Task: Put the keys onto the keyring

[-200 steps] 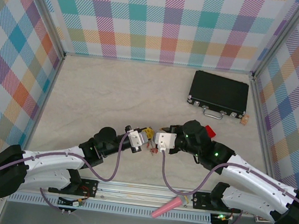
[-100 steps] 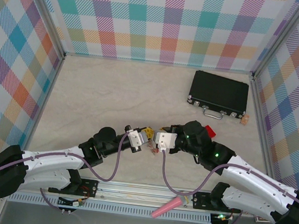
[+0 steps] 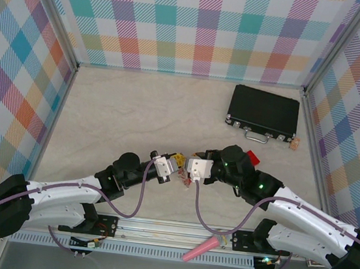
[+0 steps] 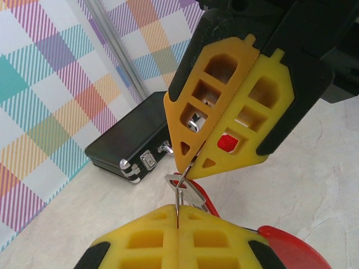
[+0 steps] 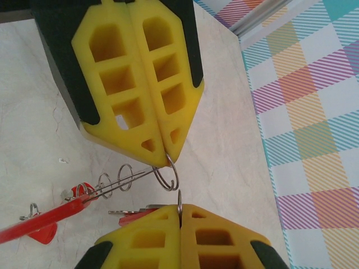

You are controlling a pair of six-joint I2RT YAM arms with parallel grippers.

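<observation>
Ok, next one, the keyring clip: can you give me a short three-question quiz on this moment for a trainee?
1. True or false: the left gripper and the right gripper are both shut on the keyring.
2. Where does the black case lie? A) at the far right of the table, closed; B) in the near left corner, open; C) between the two arm bases.
3. What colour is the cone near the right arm's base?

Key: 1 true; 2 A; 3 pink.
</observation>
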